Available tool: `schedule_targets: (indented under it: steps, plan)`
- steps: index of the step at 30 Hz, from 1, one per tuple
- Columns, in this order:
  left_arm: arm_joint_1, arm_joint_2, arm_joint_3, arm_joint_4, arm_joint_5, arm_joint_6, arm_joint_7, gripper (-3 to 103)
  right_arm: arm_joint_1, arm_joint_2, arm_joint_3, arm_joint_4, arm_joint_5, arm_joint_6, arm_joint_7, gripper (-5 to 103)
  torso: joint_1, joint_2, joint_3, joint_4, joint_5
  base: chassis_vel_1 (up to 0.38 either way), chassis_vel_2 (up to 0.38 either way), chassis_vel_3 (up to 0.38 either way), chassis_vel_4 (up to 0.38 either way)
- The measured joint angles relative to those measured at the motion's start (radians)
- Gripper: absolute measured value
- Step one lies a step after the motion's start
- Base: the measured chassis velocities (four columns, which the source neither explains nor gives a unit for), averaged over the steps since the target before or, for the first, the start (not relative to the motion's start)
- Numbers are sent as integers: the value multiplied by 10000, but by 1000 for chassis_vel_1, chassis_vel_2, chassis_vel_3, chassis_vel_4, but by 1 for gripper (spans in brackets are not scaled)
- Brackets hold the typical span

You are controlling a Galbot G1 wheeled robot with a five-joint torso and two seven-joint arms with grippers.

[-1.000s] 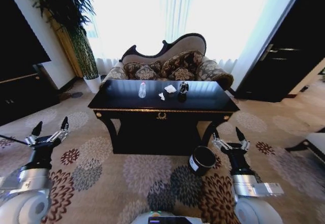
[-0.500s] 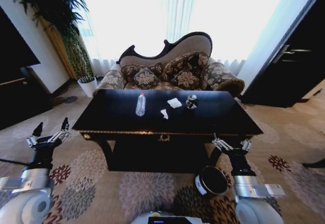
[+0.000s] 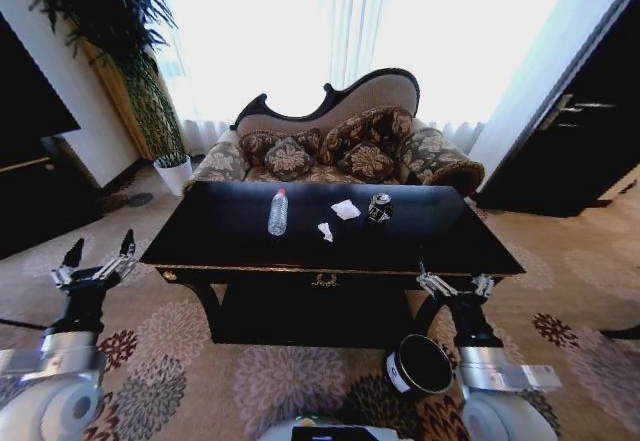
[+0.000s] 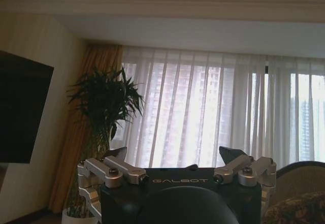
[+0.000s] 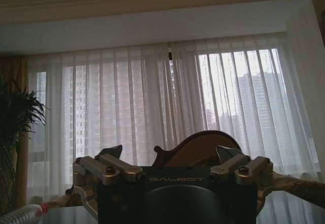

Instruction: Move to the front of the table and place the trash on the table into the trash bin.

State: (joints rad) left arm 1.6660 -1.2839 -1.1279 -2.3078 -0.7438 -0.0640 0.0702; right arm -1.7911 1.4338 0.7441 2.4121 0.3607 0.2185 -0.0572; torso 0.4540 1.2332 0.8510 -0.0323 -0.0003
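The clear plastic bottle with a red cap (image 3: 278, 212), the crushed metal can (image 3: 379, 207) and two crumpled white paper scraps (image 3: 345, 209) are lying well apart in a loose row at the centre of the head view, on the glossy black gold-trimmed surface (image 3: 230, 236). That surface is sitting larger and lower in the frame than a second ago, so the base is closing in on its front edge and the approach looks nearly done, with nothing picked up yet. The small black cylindrical bin (image 3: 420, 364) is standing on the patterned carpet (image 3: 290, 371) at lower right, just beside the right hand (image 3: 453, 284), whose fingers are spread and empty. The left hand (image 3: 96, 259) is hovering at lower left, likewise spread. The right wrist view is catching the bottle's cap at its lower left corner against white curtains (image 5: 167, 107); the left wrist view is adding a tall leafy plant (image 4: 104, 107).
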Motion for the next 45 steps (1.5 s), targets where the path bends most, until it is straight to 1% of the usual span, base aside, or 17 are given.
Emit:
schedule_targets:
  steps: [2,6,7,11,13,16,17,18,24,25,30,36,39,40,42,44,45]
  plan:
    - [-53,117,15,0,-87,118,-133,100,-16,-1,-6,10,2,25,-19,100,3,-2,1,-1,0,0,0,0,0]
    - [-519,1116,176,197,-685,690,-676,100,-44,-6,-77,65,-28,73,-92,100,1,-2,0,-2,1,0,0,0,0]
    - [-519,1116,176,197,-685,690,-676,100,-44,-6,-77,65,-28,73,-92,100,1,-2,0,-2,1,0,0,0,0]
    - [-883,2047,429,631,-1400,1140,-1147,100,-134,-32,-322,261,-228,92,-158,100,-3,-1,-1,0,-1,0,0,0,0]
    - [-965,2170,484,675,-1542,1252,-1252,100,-176,-27,-381,296,-269,140,-169,100,-2,-2,-1,2,-1,0,0,0,0]
    - [-1664,2652,905,900,-2157,1922,-1802,100,-371,76,-530,346,-384,439,-210,100,-1,-2,0,-3,-1,0,0,0,0]
    - [-1664,2652,905,900,-2157,1922,-1802,100,-371,76,-530,346,-384,439,-210,100,-1,-2,0,-3,-1,0,0,0,0]
    - [-2074,2884,1181,1045,-2418,2207,-2109,100,-404,110,-559,333,-427,535,-214,100,-1,-1,-1,-4,0,0,0,0,0]
    - [-2928,3307,1813,1405,-2725,2617,-2568,100,-427,135,-683,306,-547,593,-217,100,0,-1,0,-2,1,0,0,0,0]
    - [-2928,3307,1813,1405,-2725,2617,-2568,100,-427,135,-683,306,-547,593,-217,100,0,-1,0,-2,1,0,0,0,0]
    - [-3788,3362,2579,1476,-2739,2959,-2865,100,-418,179,-1055,452,-784,463,-214,100,-1,-1,0,-2,2,0,0,0,0]
    - [-4111,3514,3096,1494,-2556,3051,-2895,100,-412,132,-1110,424,-792,392,-188,100,-1,0,0,-1,1,0,0,0,0]
    - [-4406,3811,3385,1772,-2456,3063,-2875,100,-393,59,-1041,354,-732,379,-175,100,-1,0,-1,0,2,0,0,0,0]
    - [-4715,4069,3653,2043,-2438,3087,-2899,100,-363,16,-1031,336,-688,362,-171,100,-2,0,-1,0,1,0,0,0,0]
    - [-5201,4296,4052,2338,-2544,3184,-3046,100,-287,-43,-1084,251,-661,330,-166,100,-1,0,0,-1,1,0,0,0,0]
    - [-5358,4334,4194,2423,-2596,3225,-3118,100,-261,-57,-1107,212,-665,321,-164,100,-1,0,0,-1,2,0,0,0,0]
    - [-5723,4361,4560,2610,-2737,3329,-3293,100,-209,-73,-1171,113,-709,314,-164,100,-1,0,0,-1,1,0,0,0,0]
